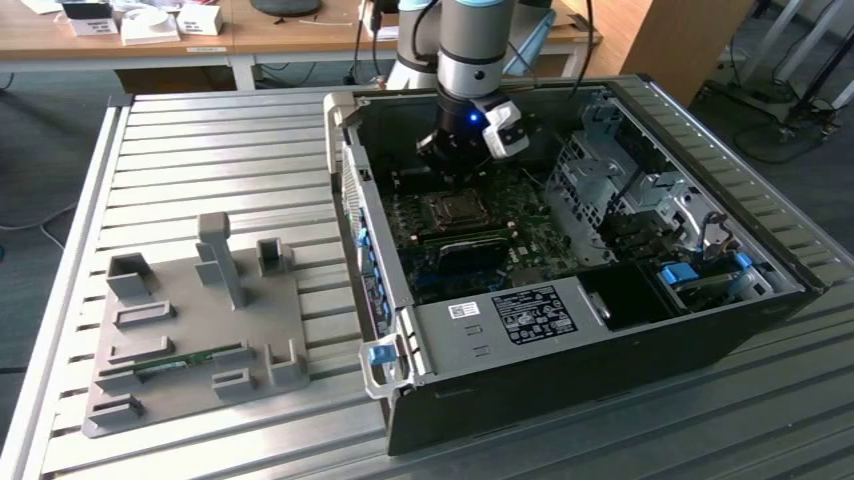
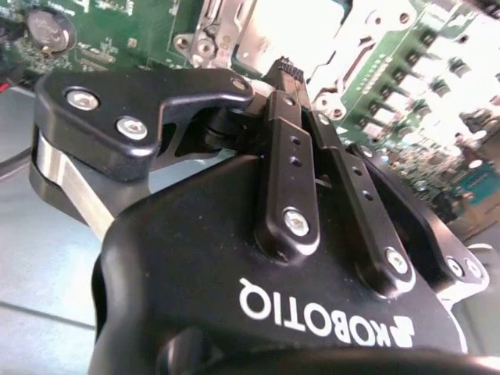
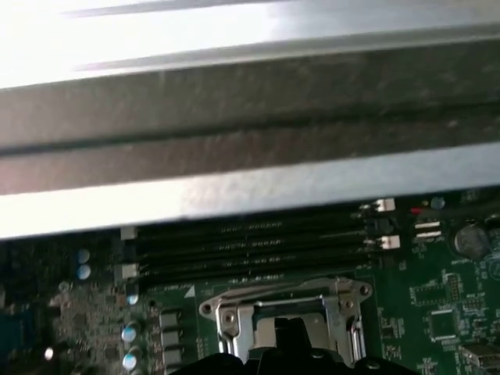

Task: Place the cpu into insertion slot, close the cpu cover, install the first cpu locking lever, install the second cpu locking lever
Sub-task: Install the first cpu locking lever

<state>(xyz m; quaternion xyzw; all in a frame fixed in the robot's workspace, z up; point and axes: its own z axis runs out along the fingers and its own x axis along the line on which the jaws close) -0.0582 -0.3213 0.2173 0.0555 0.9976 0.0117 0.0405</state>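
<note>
Cpu cover [image 3: 285, 308] could be bumped and bent by the closed gripper [image 2: 287, 70], held close at mid-frame.

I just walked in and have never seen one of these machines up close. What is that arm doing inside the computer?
A robot arm is reaching down into an open computer case lying on a slatted metal table. Its gripper, fingers closed together, sits just above the processor socket on the green circuit board. In the second wrist view a pale square chip lies in the socket, and the silver cover frame appears in the first wrist view. A grey parts holder sits beside the case.
</note>
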